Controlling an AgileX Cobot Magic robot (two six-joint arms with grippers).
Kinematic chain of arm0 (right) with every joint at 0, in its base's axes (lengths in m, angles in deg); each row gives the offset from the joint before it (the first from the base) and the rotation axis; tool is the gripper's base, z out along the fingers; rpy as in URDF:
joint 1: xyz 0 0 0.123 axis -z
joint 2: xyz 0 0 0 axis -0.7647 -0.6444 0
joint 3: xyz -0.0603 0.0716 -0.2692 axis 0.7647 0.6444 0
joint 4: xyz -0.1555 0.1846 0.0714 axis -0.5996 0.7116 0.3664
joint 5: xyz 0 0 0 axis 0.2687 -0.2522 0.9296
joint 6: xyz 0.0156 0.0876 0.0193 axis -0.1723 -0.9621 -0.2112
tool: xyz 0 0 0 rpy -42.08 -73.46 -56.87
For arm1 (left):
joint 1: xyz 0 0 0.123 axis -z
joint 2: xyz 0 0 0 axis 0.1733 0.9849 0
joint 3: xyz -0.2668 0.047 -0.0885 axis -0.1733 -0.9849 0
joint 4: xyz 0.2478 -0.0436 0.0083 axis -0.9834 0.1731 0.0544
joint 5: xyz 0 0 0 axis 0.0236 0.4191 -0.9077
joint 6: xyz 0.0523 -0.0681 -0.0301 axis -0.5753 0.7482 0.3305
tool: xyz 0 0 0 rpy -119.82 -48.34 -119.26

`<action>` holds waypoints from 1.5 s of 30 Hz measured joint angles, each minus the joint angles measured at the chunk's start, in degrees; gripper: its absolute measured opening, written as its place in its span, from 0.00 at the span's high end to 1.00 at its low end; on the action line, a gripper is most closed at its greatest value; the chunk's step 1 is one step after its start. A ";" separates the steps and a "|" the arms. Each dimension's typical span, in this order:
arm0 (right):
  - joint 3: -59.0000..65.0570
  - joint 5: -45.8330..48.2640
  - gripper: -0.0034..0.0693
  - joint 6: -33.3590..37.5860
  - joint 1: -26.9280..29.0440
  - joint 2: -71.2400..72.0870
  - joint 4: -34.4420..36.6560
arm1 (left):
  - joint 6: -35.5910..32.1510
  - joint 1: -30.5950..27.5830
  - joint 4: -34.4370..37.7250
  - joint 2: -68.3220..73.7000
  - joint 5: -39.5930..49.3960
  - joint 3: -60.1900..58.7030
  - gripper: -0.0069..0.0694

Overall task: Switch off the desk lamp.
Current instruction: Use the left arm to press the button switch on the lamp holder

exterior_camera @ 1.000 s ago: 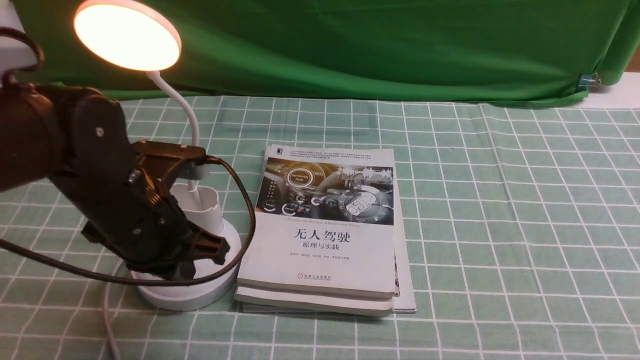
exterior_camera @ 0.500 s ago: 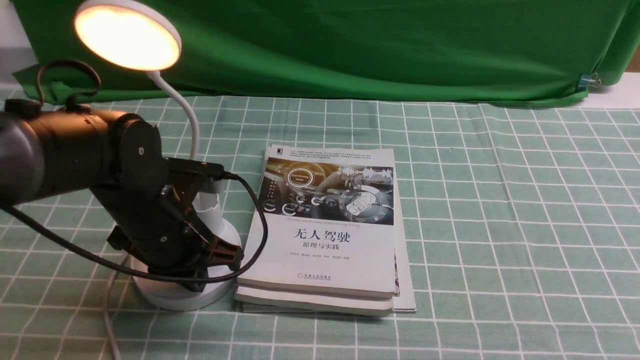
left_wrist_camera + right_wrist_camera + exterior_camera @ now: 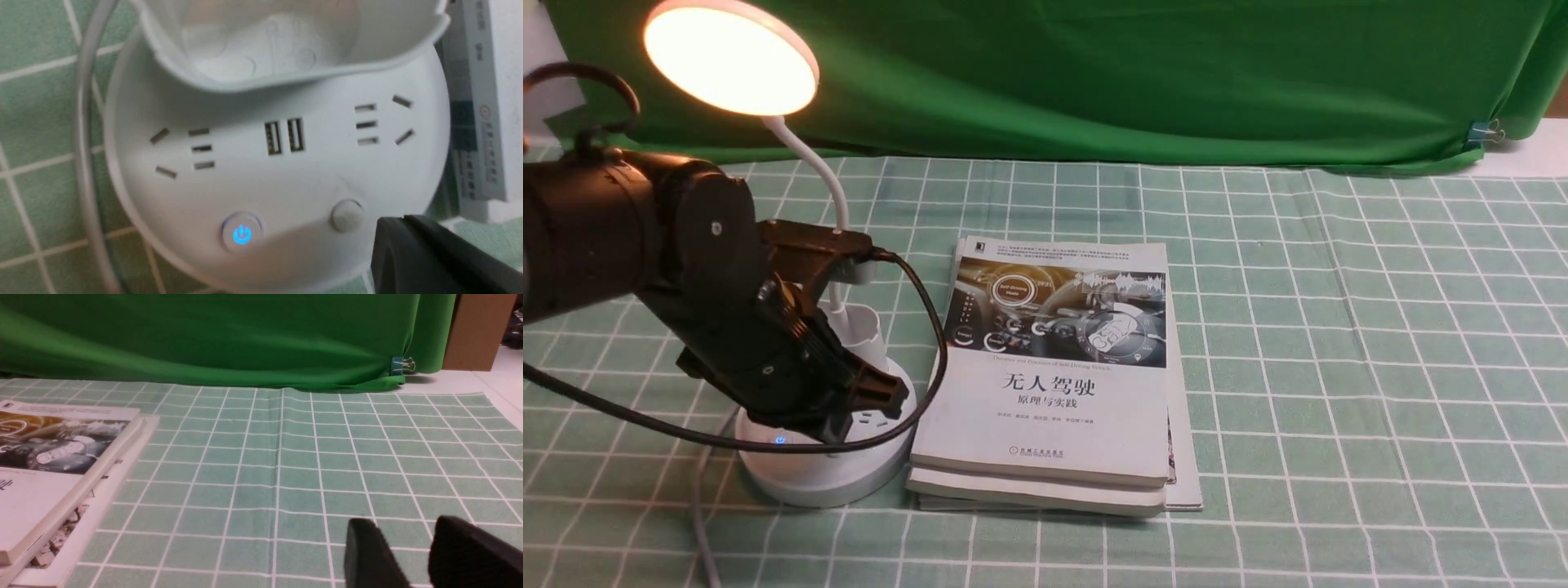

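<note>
The desk lamp [image 3: 817, 482] stands on the left side of the worktop, towards the near-left corner, on the green checked tablecloth [image 3: 1339, 343]. Its long axis is upright. The thin gooseneck [image 3: 829, 184] rises from the cup holder [image 3: 864, 327] and curves up towards the far-left corner. The disc head [image 3: 731, 57] is lit and turns its glowing face towards the near edge, tilted downward.

In the left wrist view, the round base [image 3: 286, 183] has its buttons on the near side. A power button [image 3: 242, 234] glows blue with a power symbol, and a plain round button [image 3: 347, 214] sits beside it. Behind them are two USB ports [image 3: 284, 136] with sockets on either side.

The left gripper [image 3: 882, 396] hangs over the base. One black finger [image 3: 429, 257] shows close to the plain button. I cannot tell whether it touches, but the jaws are together.

The right gripper [image 3: 408, 526] is well above bare cloth on the right side, its fingers slightly apart and holding nothing.

A stack of books [image 3: 1054, 384] lies just right of the base. The top cover reads "无人驾驶" above "原理与实践"; the smaller print is too fine to read. A green backdrop [image 3: 1094, 73] hangs along the far edge.
</note>
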 joint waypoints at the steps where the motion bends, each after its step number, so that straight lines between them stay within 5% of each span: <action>1: 0.00 0.00 0.62 0.00 0.00 0.00 0.00 | 0.00 0.00 0.00 0.45 -0.24 0.00 0.91; 45: 0.00 0.00 0.62 0.00 0.00 0.00 0.00 | 0.08 0.00 -0.83 1.90 -0.34 -0.01 0.91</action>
